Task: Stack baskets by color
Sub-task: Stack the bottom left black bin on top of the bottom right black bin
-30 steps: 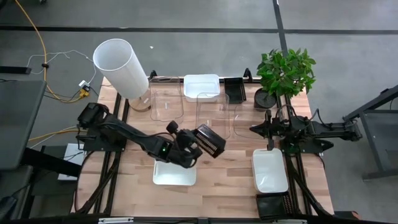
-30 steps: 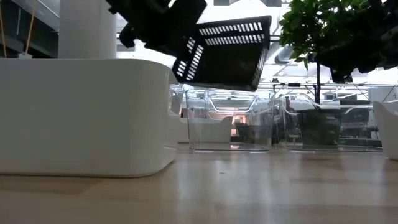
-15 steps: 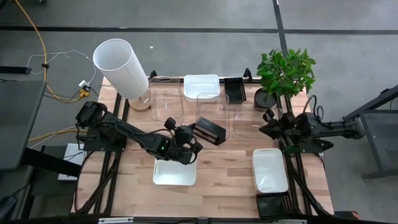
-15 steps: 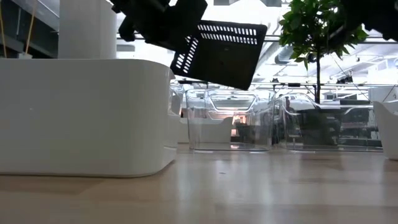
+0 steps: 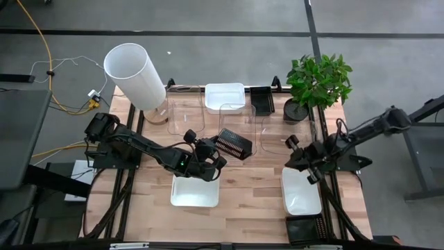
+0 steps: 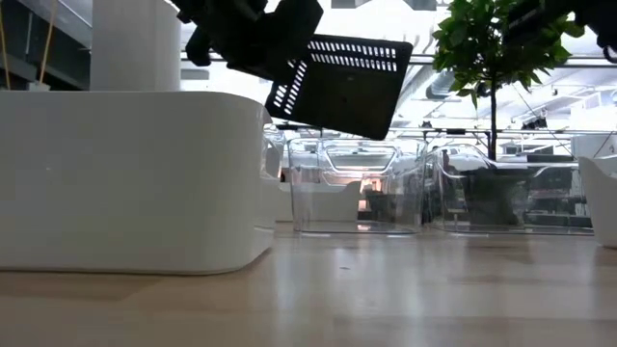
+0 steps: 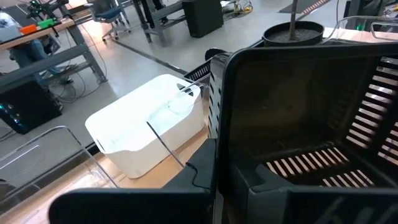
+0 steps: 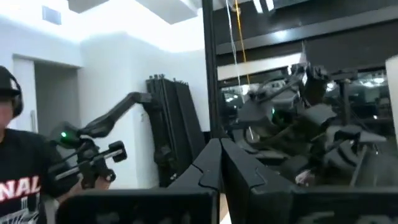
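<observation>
A black slotted basket [image 5: 233, 144] hangs tilted above the table's middle, with my left gripper [image 5: 214, 148] shut on it. In the low view it shows high up [image 6: 343, 83]. White baskets sit on the table at the near left [image 5: 195, 192], the near right [image 5: 301, 189] and the far middle [image 5: 225, 96]. Clear baskets [image 5: 184, 115] [image 5: 236, 119] stand in the far row. Two more black baskets rest at the far edge [image 5: 262, 99] and the near right corner [image 5: 305, 228]. My right gripper [image 5: 291, 144] is shut and empty, raised above the right-hand white basket's far end. My left gripper holds the black basket by the rim of one end wall [image 7: 219, 144], one finger inside [image 7: 267, 186] and one outside. The fingers come nearly level from the table's left. The basket is lifted clear and tilted, its open top turned partly toward the gripper.
A tall white cylinder [image 5: 134, 75] stands at the far left corner and a potted plant [image 5: 318, 82] at the far right. A third clear basket [image 5: 276, 130] stands right of the middle. Bare wood [image 5: 250, 198] lies between the two near white baskets. A person [image 8: 15, 168] shows beyond the table.
My right arm has swung up: its gripper has risen and tipped from nearly level to pointing above level. My left gripper has turned a little, and the black basket has tipped with it and shifted slightly toward the far edge.
</observation>
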